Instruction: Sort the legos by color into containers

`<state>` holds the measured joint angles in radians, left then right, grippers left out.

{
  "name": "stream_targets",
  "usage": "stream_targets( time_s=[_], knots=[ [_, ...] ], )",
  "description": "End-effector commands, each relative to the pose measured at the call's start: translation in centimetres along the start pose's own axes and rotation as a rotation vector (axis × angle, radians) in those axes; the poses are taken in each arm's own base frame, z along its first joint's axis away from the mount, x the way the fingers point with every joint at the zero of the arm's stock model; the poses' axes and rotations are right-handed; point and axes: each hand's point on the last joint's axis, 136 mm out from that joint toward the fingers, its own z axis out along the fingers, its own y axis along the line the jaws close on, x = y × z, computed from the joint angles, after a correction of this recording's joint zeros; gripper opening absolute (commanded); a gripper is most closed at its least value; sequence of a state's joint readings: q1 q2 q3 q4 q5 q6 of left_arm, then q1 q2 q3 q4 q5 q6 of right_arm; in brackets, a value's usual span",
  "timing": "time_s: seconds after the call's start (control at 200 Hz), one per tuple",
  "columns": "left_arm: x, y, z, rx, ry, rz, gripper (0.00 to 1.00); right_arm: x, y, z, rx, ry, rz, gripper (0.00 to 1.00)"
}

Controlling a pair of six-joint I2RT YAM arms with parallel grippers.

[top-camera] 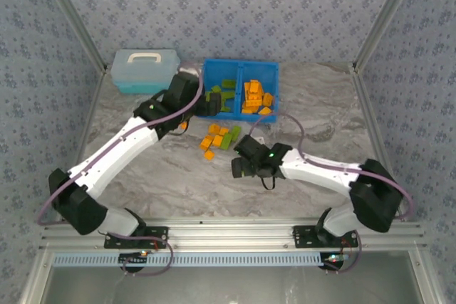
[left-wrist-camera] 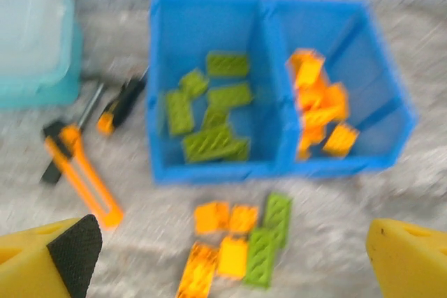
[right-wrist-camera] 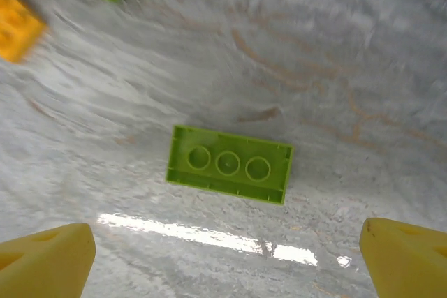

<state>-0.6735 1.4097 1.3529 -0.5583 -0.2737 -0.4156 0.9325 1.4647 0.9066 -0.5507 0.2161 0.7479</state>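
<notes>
With both pincers wide open and empty, the left gripper (left-wrist-camera: 234, 259) hangs by the bin (left-wrist-camera: 209, 171) at the table's (top-camera: 142, 169) far edge, whose 2 compartments contain green legos (left-wrist-camera: 209, 113) left and orange legos (left-wrist-camera: 318, 102) right, loose legos (left-wrist-camera: 237, 249) lie beside its near wall, and the right gripper (right-wrist-camera: 227, 249) hangs over 1 green lego (right-wrist-camera: 229, 164).

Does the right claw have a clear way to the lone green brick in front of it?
Probably yes: the right claw is open, and the green brick lies alone on the table ahead of it, nothing crowding it.
</notes>
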Motion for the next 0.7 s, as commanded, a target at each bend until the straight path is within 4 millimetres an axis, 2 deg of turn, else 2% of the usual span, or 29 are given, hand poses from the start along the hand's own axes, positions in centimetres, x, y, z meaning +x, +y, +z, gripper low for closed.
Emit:
stream_targets(
  time_s=[0.0, 0.135, 0.215, 0.31, 0.45, 0.63, 0.7],
  knots=[
    [4.3, 1.8, 0.6, -0.03, 0.088, 0.019, 0.99, -0.9, -0.2, 0.9, 0.074, -0.02, 0.04, 1.0],
    [6.9, 3.0, 0.9, -0.041, 0.129, -0.006, 0.99, -1.1, 0.4, 3.3, 0.113, -0.002, 0.048, 1.0],
    [7.1, 3.6, 1.1, -0.065, 0.133, -0.009, 0.99, -1.3, 0.7, 4.4, 0.105, 0.004, 0.084, 1.0],
    [6.9, 3.9, 1.1, -0.079, 0.125, -0.012, 0.99, -1.3, 1.0, 5.2, 0.112, 0.016, 0.087, 0.94],
    [6.1, 4.0, 1.0, -0.092, 0.102, -0.014, 0.99, -0.5, 0.2, 5.5, 0.169, 0.025, 0.09, 0.8],
    [5.9, 4.4, 1.0, -0.111, 0.092, -0.029, 0.99, 0.1, 0.0, 5.7, 0.174, 0.036, 0.1, 0.54],
    [5.9, 4.8, 0.9, -0.129, 0.087, -0.039, 0.99, -0.4, 0.2, 5.4, 0.167, 0.026, 0.103, 0.5]
  ],
)
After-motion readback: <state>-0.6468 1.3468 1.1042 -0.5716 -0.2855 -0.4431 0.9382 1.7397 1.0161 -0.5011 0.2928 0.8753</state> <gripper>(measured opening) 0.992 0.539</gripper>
